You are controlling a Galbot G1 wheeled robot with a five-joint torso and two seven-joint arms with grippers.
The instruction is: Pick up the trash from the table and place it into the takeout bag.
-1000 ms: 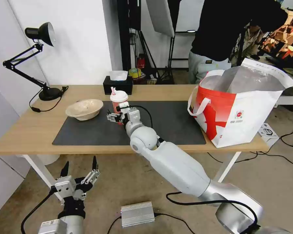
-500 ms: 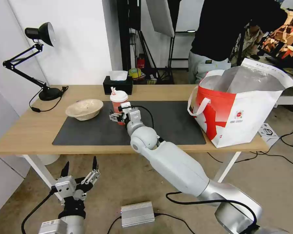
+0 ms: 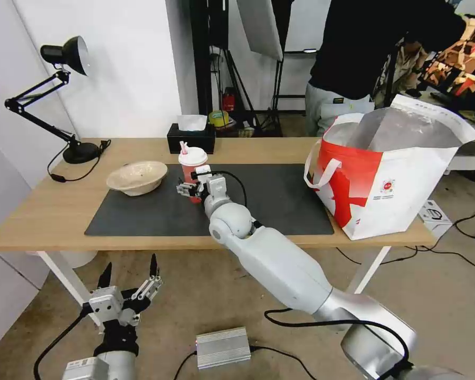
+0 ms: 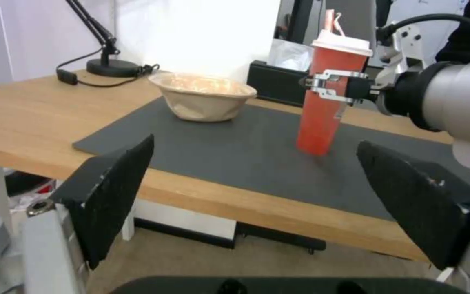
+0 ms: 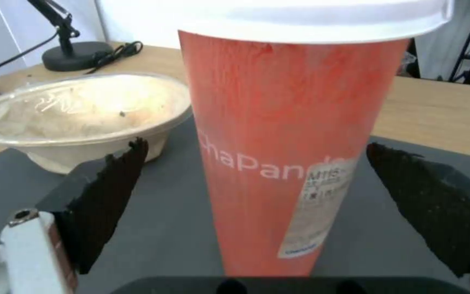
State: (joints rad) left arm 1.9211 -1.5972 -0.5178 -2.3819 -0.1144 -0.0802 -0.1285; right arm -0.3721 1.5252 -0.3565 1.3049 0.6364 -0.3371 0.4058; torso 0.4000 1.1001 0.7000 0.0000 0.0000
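Right hand, fingers spread wide, straddles the upright red cup without gripping, mid-mat on the table. Left hand open, empty, below the table's front edge.

On the desk, the mat carries the cup. The pulp bowl sits left of the cup, the tissue box behind it, the takeout bag far to its right.

"ChaPan…", sticker "M115" on red cup
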